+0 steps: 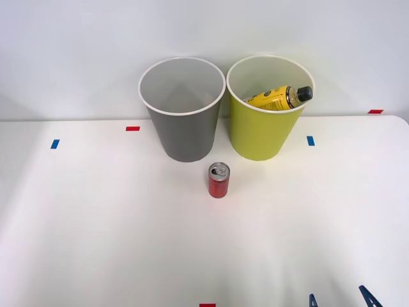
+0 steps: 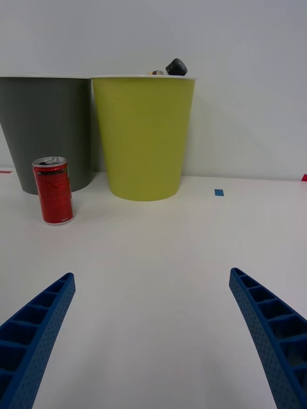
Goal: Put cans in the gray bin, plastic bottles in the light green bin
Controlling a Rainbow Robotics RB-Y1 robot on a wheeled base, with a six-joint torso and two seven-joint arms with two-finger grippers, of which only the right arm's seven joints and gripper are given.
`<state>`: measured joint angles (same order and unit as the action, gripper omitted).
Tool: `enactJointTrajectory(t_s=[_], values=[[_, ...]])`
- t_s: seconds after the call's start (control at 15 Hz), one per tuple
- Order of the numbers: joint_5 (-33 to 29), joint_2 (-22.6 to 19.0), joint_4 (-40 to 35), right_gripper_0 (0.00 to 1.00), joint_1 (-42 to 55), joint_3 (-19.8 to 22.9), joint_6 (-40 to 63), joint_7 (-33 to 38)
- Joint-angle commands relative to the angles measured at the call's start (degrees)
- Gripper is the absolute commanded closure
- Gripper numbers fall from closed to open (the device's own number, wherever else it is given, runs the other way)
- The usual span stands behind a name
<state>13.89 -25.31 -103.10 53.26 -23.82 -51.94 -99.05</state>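
So the counter (image 1: 96, 243) is mostly bare white with a few bits of coloured tape, and the two bins stand side by side at the far edge, nearly touching. The gray bin (image 1: 183, 121) is on the left and looks empty from above. The green bin (image 1: 264, 128) on the right already has the yellow bottle (image 1: 276, 98) leaning inside it, black cap poking up near the rim, so I'd call the bottle half of the job done.

What's left is the red can (image 1: 218, 180). It's standing upright on the counter just in front of the gap between the two bins, a bit closer to the gray one, pull tab up.

Your right gripper (image 2: 150, 332) is spread wide and holding nothing, low over the counter and well back from the can, which sits off to one side of it rather than between the fingers. I'd line up on the can first, then come in level and close around the middle of the body. It's small and probably light, so clip it with one finger and it'll likely tip and roll. Lift well clear of the gray rim before you drop it in
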Motion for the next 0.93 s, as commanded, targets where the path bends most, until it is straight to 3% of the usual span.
enactJointTrajectory(t_s=[0.07, 0.6, 0.73, 0.93], values=[[0.0, 0.0, 0.0, 0.17, 0.0, 0.0, 0.0, 0.0], [1.41, -1.32, 1.58, 0.17, -8.35, -4.83, 1.23, 2.02], [0.7, -1.41, 2.64, 0.06, -11.34, -6.42, 1.85, 2.55], [-2.02, 0.0, 6.86, 0.03, -16.87, -7.12, 1.32, 3.78]])
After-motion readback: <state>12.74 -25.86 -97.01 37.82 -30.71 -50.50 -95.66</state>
